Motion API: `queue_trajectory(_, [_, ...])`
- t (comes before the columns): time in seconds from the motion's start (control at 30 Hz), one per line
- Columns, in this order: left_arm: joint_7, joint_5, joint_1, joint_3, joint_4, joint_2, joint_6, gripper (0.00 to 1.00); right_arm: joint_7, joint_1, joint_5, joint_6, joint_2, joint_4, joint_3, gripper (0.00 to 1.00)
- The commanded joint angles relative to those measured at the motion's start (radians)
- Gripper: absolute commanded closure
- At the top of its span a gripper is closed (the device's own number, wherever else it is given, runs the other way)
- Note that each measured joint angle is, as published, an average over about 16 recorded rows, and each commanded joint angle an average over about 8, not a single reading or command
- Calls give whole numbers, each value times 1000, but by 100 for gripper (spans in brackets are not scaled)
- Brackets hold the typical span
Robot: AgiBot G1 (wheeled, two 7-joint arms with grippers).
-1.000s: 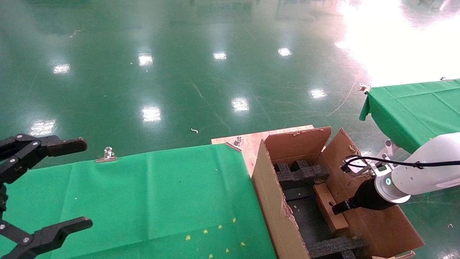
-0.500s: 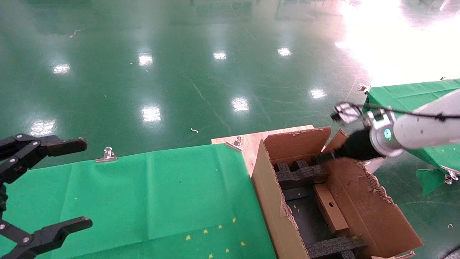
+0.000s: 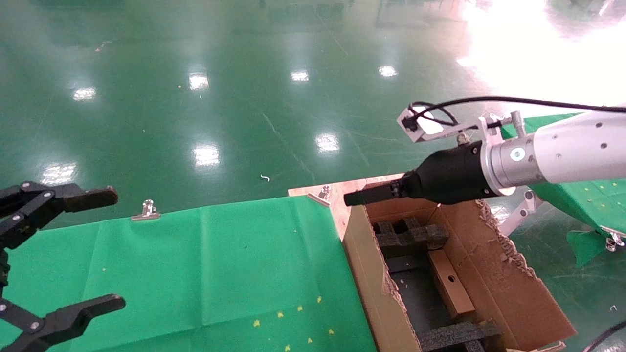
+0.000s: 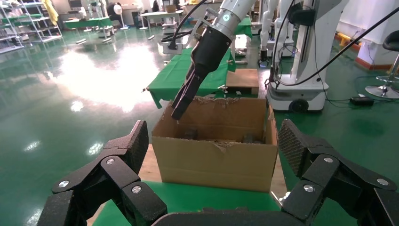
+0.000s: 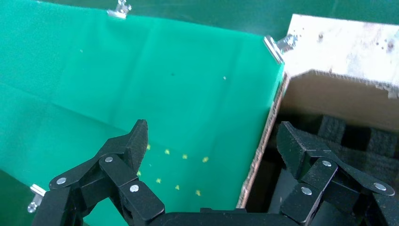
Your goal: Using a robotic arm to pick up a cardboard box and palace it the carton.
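Since the cardboard box point(image 3: 449, 282) already lies inside the carton point(image 3: 513, 288), the right gripper point(image 3: 353, 197) (jaws spread, empty) should lift clear of the flaps; the left gripper point(image 3: 73, 252) hangs spread over the table point(image 3: 195, 264).

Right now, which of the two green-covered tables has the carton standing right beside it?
The near green table in front of the robot; the carton stands against its right end. The other green table lies farther right, apart, behind the right gripper.
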Motion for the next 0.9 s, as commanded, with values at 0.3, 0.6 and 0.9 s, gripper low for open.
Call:
queue_trajectory(0.3, [0, 0, 0, 0, 0, 0, 0, 0, -19, -18, 17, -15, 1, 3, 29, 0])
queue_trajectory(0.6, [0, 0, 0, 0, 0, 0, 0, 0, -158, -165, 48, -106, -7, 5, 251, 0])
queue_trajectory(0.9, [0, -1, 0, 0, 0, 0, 0, 0, -324, -341, 85, -215, -18, 6, 517, 0])
